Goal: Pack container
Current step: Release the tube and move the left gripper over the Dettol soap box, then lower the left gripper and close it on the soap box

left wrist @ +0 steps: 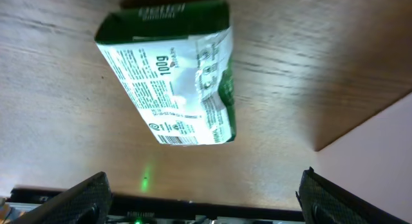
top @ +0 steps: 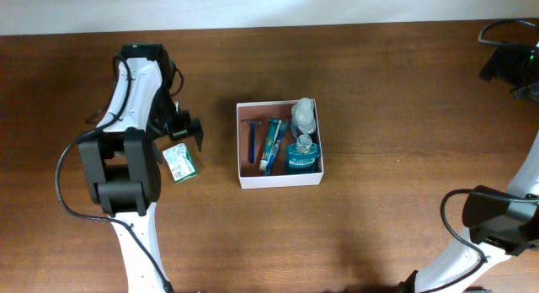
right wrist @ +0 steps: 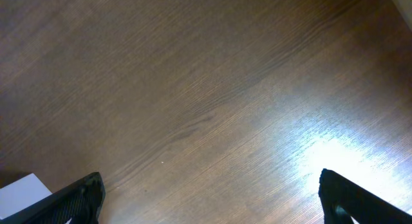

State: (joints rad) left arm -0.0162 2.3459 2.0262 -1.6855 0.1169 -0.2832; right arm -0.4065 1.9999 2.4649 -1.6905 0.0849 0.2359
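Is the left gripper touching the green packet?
Apart. In the left wrist view, bare table separates the green packet from both fingers of the open left gripper.

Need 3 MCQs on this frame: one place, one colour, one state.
1. Where is the green-and-white packet relative to the container?
A inside it; B on the table to its left; C on top of it.
2. What colour is the bottle in the container's lower-right corner, overhead view?
A red; B blue; C yellow.
3. What state are the left fingers in?
A open, empty; B shut on the packet; C shut on the bottle.
Answers: B, the packet lies on bare wood beside the container; B, the bottle is blue-teal; A, the left fingers are spread wide with the packet lying free.
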